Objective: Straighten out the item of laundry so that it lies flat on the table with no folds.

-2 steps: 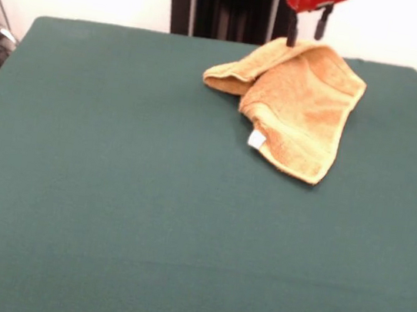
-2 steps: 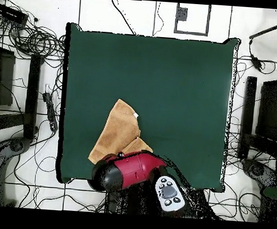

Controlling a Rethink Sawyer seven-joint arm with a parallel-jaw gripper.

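The item of laundry [image 1: 297, 106], an orange-yellow terry towel, lies folded on the table [image 1: 110, 189] near its far edge in the front view, right of centre, with most of the green cloth bare in front of it. It is doubled over on itself: one layer spreads as a rough wedge toward the camera, with a small white tag [image 1: 257, 139] at its near-left edge, and a second flap rolls off to the left as a rounded lobe. In the overhead view the towel [image 2: 119, 132] shows as a long strip by the robot-side edge of the table, its long axis slanting away from the arm toward the table's middle.

The gripper [image 1: 307, 29] hangs directly over the far edge of the towel, its two dark fingers [image 1: 292, 33] standing apart; whether the tips touch the fabric I cannot tell. The jaws look released, not pinched on the cloth.

So the towel stretches from beneath the gripper out toward the open table, and the fold would likely have to be drawn out along that line
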